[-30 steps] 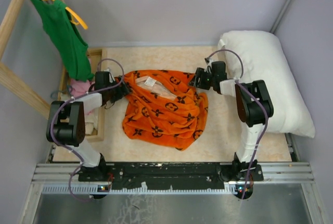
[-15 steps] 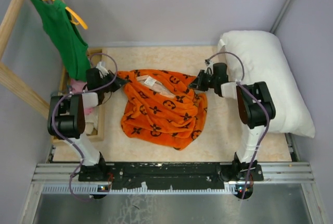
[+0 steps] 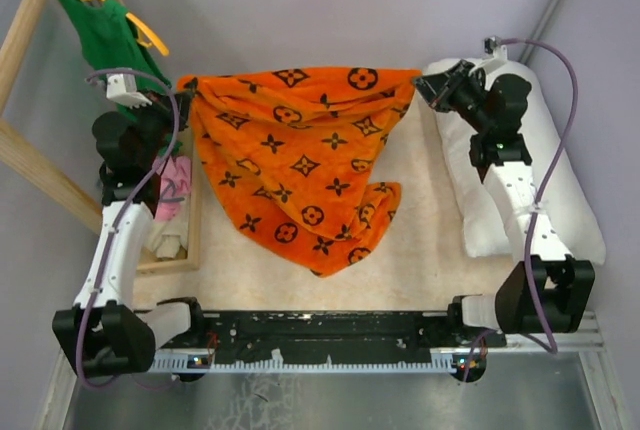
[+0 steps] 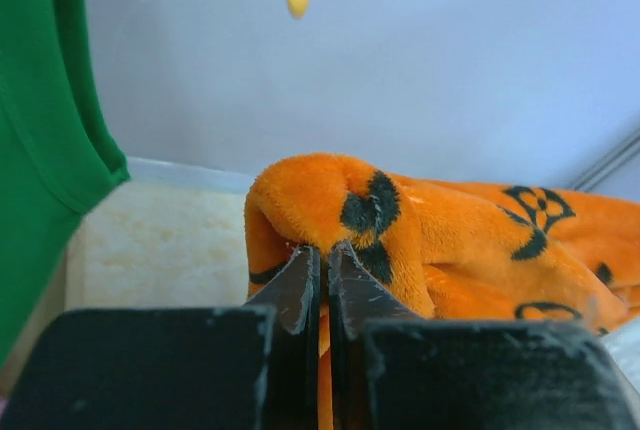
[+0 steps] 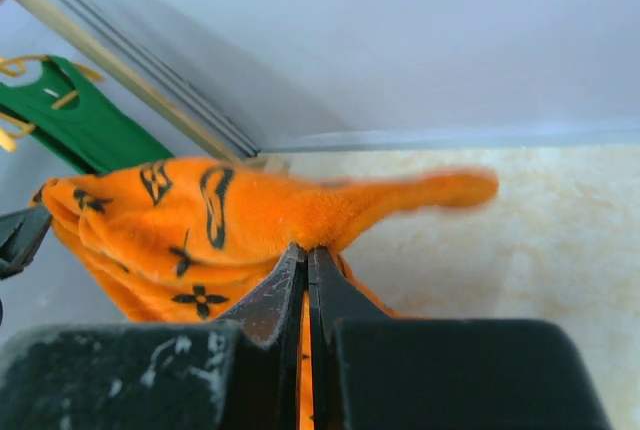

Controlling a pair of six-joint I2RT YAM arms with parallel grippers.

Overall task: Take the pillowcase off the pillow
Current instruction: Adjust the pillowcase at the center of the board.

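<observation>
— Pillowcase (image 3: 300, 165) hanging where?
— Over the surface, stretching between left tool (image 4: 322, 255) and right tool (image 5: 305, 252), both clamping shut on its far corners. The pillow (image 3: 560, 190) is lying right. It's looking soft and floppy, so corners are probably holding best.

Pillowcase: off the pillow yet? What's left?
Done: the pillowcase is fully off, and the white pillow lies bare on the right. In hand: the left fingers and the right fingers are each shut on an upper corner, holding the fabric lifted and spread between them. Left: probably only setting it down and letting go.
</observation>
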